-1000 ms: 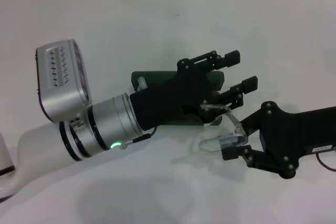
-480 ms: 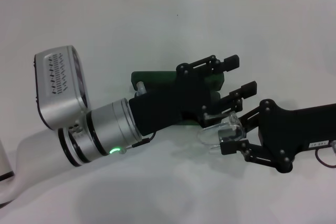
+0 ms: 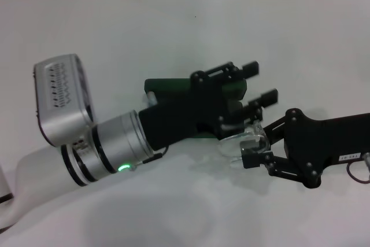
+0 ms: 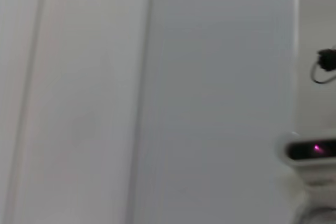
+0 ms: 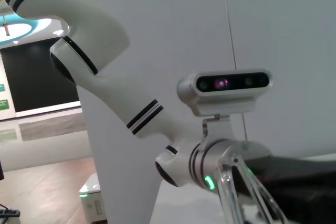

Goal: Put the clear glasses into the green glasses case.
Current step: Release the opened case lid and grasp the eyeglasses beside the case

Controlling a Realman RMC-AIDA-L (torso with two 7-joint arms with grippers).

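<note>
Two claws at work over one white surface (image 3: 191, 27), both near its middle.

Item: dark green oblong hard glasses case (image 3: 173, 87), lying toward the middle of the surface, long side roughly parallel to the far edge. Largely covered by the left arm; only the far rim and a strip of the near side show. Whether the lid stands open cannot be told from the head view.

Item: fully transparent plastic wraparound glasses (image 3: 245, 140), held off the surface just beside the case's right end, on its near side. A clear arm also shows close up in the right wrist view (image 5: 231, 192).

Left claw (image 3: 257, 82): black, fingers spread apart, nothing between them, reaching across the case so its tips pass the right end.

Right claw (image 3: 250, 146): black, coming in from the right edge, fingers pinched onto the clear glasses at the lens.

Step in hand, by judgement: holding the glasses still while the left claw draws back. The next move calls for bringing them over the case's hollow, lengthwise with it, then lowering and letting go.

Obstruction: the left claw and its black wrist lie directly over the case, so they likely need to clear, or hold the lid, before the glasses can go in.

Other: the left wrist view shows pale blank panels, with a black cable and a camera with a pink light at the right edge.
</note>
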